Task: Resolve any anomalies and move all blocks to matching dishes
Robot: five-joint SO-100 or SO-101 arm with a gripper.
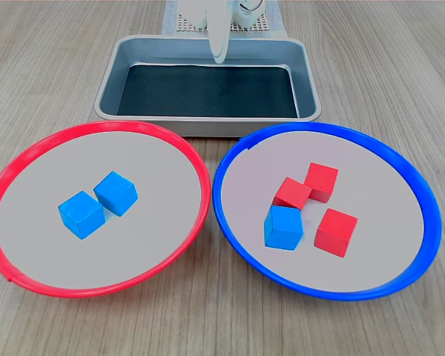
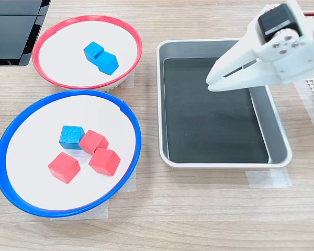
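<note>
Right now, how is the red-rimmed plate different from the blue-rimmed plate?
The red-rimmed round plate holds two blue cubes; the blue-rimmed round plate holds three red cubes and one blue cube. So the first has only wrong-coloured cubes, the second mixed. Both are shallow with pale grey insides.

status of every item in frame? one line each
red-rimmed dish: holds two blue blocks, mismatched
blue-rimmed dish: holds three red blocks and one blue block
tray: empty, dark bottom bare
gripper: above the tray, holding nothing, jaws nearly together
</note>
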